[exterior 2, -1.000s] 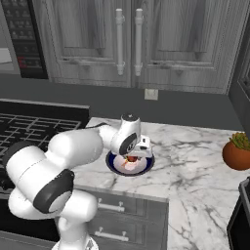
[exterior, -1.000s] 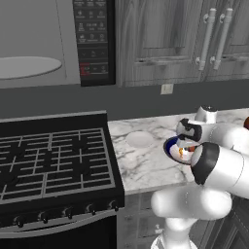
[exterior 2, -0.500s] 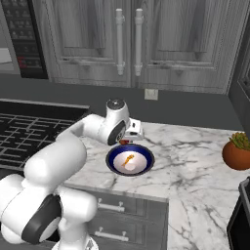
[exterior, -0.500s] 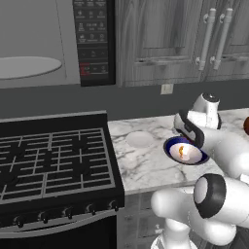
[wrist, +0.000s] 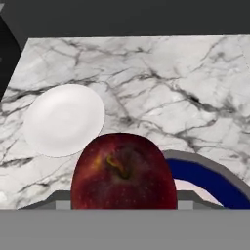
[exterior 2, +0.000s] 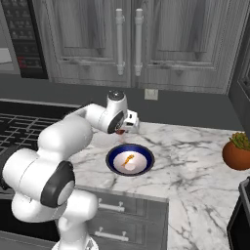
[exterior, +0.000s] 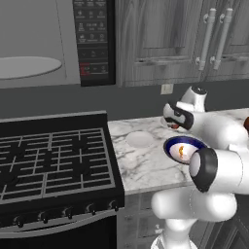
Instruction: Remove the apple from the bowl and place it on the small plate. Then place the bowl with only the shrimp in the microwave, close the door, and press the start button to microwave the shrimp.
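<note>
The fingers [wrist: 122, 205], apparently clamped on the apple [wrist: 123, 172], are carrying it toward the small plate [wrist: 63, 119] at the hand view's left, needing a lowering there before release.

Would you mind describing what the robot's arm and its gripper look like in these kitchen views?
The arm is built of glossy white, rounded, bulbous segments joined by dark grey to black joint rings, with a round dark cap at one joint. It rises from a white pedestal base. The gripper is a compact white block with dark trim and small dark jaws. No loose cables are visible, but small dark printed markings show on the base.
</note>
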You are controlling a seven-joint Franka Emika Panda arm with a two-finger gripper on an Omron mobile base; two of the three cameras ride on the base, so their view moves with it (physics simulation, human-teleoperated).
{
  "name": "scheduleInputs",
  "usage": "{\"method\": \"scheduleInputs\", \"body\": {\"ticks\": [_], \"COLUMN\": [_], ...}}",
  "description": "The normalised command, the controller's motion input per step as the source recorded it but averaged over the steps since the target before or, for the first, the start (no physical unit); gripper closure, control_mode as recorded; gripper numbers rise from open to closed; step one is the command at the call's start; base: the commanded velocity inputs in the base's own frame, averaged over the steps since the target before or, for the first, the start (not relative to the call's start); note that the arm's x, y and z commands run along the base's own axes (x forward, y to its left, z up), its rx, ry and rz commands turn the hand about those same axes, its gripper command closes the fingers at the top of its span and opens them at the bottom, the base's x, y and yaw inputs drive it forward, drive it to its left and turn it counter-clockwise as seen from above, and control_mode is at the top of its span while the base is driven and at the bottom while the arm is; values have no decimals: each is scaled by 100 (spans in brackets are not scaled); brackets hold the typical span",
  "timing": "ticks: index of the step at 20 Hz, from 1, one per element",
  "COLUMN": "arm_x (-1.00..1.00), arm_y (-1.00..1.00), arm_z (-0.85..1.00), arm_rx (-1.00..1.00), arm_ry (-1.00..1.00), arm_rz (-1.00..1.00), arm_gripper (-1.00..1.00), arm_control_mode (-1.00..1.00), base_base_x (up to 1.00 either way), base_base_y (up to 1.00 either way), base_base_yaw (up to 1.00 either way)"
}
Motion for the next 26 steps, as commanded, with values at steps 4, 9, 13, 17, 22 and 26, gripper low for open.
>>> {"method": "scheduleInputs", "body": {"ticks": [4, 9, 13, 17, 22, 26], "arm_x": [51, 46, 28, 28, 20, 17], "arm_y": [31, 62, 56, 46, 16, 0], "arm_z": [-29, -45, -61, -47, -23, -32], "arm_rx": [0, -6, -10, -7, -1, 0], "arm_ry": [5, 16, 21, 20, 8, 4], "arm_rz": [0, 0, 0, 0, 0, 0], "arm_gripper": [100, 100, 100, 100, 100, 100], "arm_control_mode": [-100, -100, -100, -100, -100, -100], "base_base_x": [0, 0, 0, 0, 0, 0], "base_base_y": [0, 0, 0, 0, 0, 0], "base_base_yaw": [0, 0, 0, 0, 0, 0]}}
